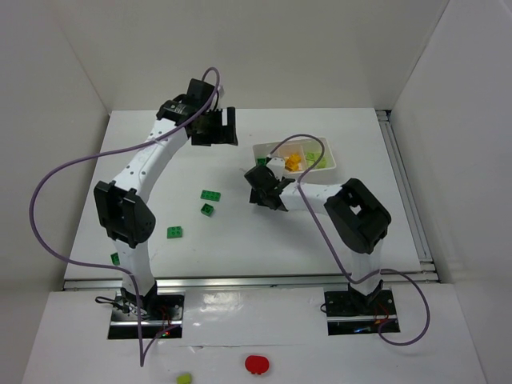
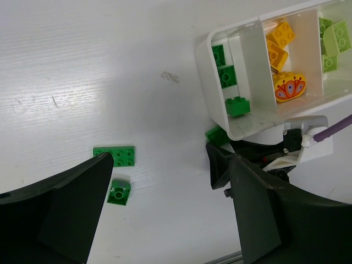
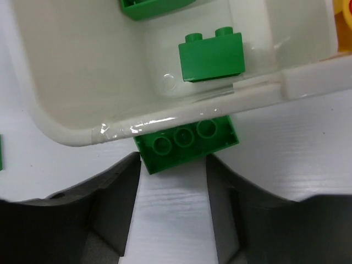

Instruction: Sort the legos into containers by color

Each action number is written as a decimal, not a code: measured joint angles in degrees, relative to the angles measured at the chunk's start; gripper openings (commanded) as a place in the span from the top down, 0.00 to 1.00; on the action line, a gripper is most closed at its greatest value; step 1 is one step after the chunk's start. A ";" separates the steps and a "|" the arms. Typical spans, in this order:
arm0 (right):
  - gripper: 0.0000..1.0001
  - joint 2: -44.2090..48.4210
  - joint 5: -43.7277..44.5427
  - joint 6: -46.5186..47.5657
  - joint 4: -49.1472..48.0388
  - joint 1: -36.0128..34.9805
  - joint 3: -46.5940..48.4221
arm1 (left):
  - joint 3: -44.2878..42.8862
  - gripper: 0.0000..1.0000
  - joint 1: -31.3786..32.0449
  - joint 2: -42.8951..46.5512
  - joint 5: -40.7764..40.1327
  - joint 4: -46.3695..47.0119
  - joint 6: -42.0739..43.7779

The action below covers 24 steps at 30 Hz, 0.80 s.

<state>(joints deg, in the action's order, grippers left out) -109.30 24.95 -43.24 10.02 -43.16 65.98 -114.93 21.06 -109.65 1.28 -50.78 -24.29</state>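
Observation:
The white tray has three compartments. In the left wrist view its left one holds dark green legos, the middle one orange legos, and the right one pale green legos. My right gripper is open at the tray's near left corner. A dark green lego lies upside down just beyond its fingertips, partly under the tray rim. My left gripper is open and empty, high over the table's back. Loose green legos lie left of centre.
One more green lego lies by the left arm's base. A red round object and a yellow-green piece sit in front of the arm bases. White walls close in the table on three sides.

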 measured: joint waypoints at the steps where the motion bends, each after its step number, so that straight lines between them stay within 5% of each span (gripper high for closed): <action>1: 0.53 0.00 0.33 -0.02 0.15 -0.13 -0.09 | 0.11 0.05 -0.02 0.00 -0.15 0.00 0.00; 4: 0.66 0.61 1.38 -0.07 0.24 -0.61 -1.27 | 0.68 0.05 -0.02 0.00 -0.70 0.02 0.00; 11: 0.67 6.43 1.77 0.57 2.25 -0.96 -7.17 | 1.20 0.06 -0.02 0.00 -1.11 -0.04 0.00; 14: 0.53 10.12 1.62 0.85 3.96 -1.14 -9.14 | 1.46 0.06 -0.02 0.00 -1.18 -0.04 0.00; 17: 0.24 12.00 1.64 0.46 4.37 -1.22 -9.11 | 1.49 0.06 -0.02 0.00 -1.20 -0.07 0.00; 24: 0.13 7.04 2.36 0.52 4.39 -1.29 -4.57 | 1.53 0.06 -0.02 0.00 -1.29 -0.04 0.00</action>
<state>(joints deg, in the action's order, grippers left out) -102.26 27.31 -42.72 14.41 -44.45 61.41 -113.40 21.04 -109.65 -0.01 -50.83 -24.29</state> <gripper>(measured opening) 0.865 0.946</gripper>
